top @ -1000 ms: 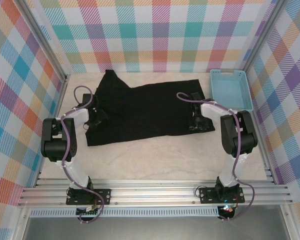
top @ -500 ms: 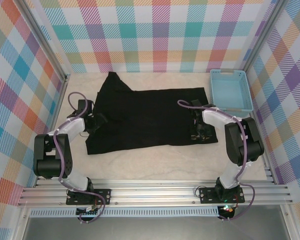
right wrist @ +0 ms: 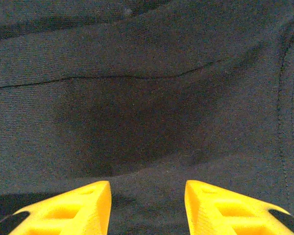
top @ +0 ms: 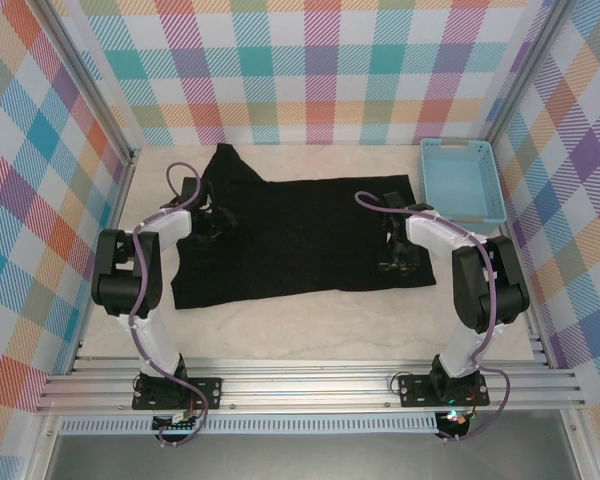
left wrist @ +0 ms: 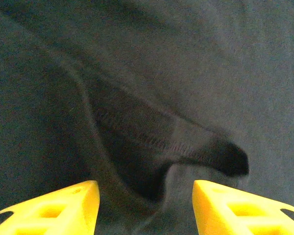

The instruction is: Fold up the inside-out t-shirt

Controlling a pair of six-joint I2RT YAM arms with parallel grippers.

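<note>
The inside-out t-shirt (top: 300,235), plain black, lies spread flat across the middle of the table, one sleeve pointing to the back left. My left gripper (top: 215,222) rests on its left part, near that sleeve. In the left wrist view its yellow fingers (left wrist: 54,210) stand apart around a raised hemmed fold of the t-shirt (left wrist: 152,139), so this gripper (left wrist: 146,188) is open. My right gripper (top: 395,255) sits on the shirt's right end. Its fingers (right wrist: 68,208) also stand apart over a low ridge of cloth (right wrist: 147,169), leaving this gripper (right wrist: 147,188) open.
A light-blue plastic basket (top: 462,180) stands at the back right, just beyond the shirt's right edge. Bare beige table (top: 310,325) runs between the shirt and the arm bases. Checked walls close in the left, back and right sides.
The left gripper went out to the shirt's left edge, then came back inward onto the cloth. The shirt's near edge slid toward the arms. The right gripper hardly shifted.
</note>
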